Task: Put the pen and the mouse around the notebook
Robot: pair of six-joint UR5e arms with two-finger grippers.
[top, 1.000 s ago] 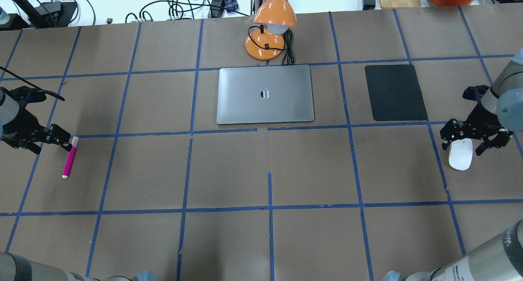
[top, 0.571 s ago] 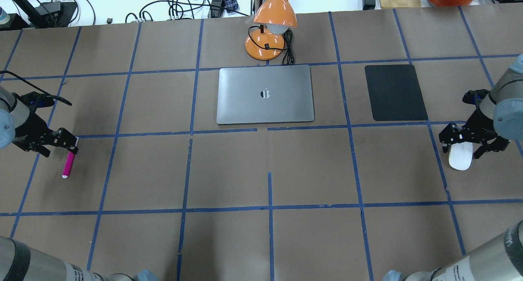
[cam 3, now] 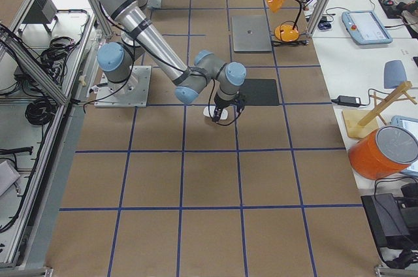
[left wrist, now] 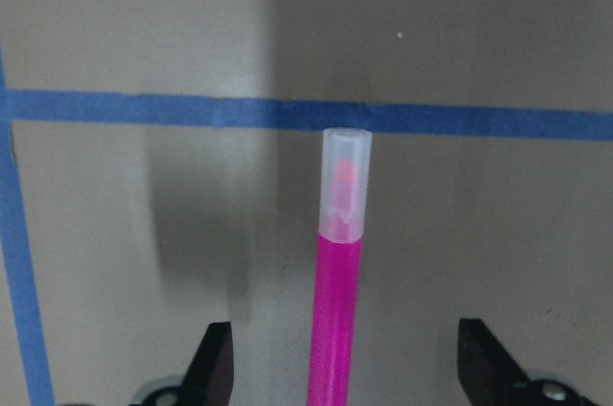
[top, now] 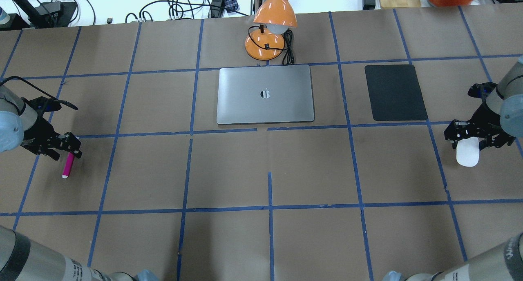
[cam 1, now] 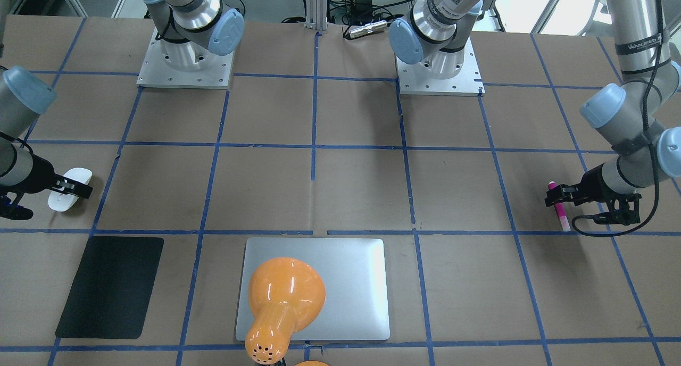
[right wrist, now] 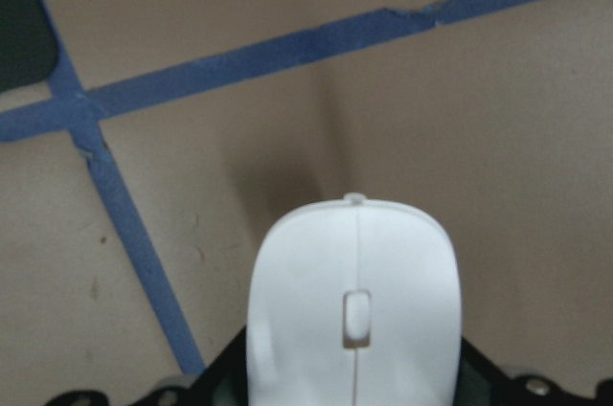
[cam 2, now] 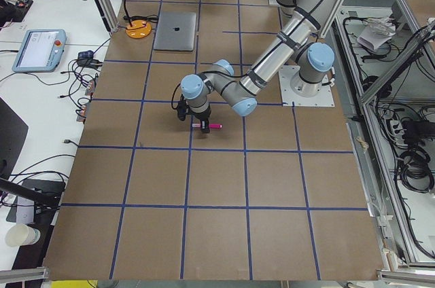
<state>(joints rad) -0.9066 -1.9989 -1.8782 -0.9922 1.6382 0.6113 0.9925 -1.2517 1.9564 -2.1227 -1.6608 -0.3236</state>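
Observation:
The magenta pen [top: 67, 165] lies on the brown table at the far left, pale cap pointing away from me. My left gripper [top: 67, 148] stands open astride its upper half; in the left wrist view the pen [left wrist: 335, 320] runs between the two spread fingertips [left wrist: 215, 368] without touching them. At the far right, the white mouse [top: 467, 156] sits under my right gripper [top: 476, 139]. In the right wrist view the dark fingers press against both sides of the mouse [right wrist: 354, 310]. The silver notebook [top: 265, 109] lies closed at the back centre, far from both.
An orange desk lamp [top: 269, 32] with its cable stands just behind the notebook; in the front-facing view the lamp [cam 1: 284, 291] hangs over it. A black pad [top: 395, 92] lies to the notebook's right, just beyond the mouse. Blue tape lines grid the table.
My left gripper has moved along the pen and come down around it; the pen has not shifted. The right gripper has closed in on the mouse, which has shifted slightly to the right.

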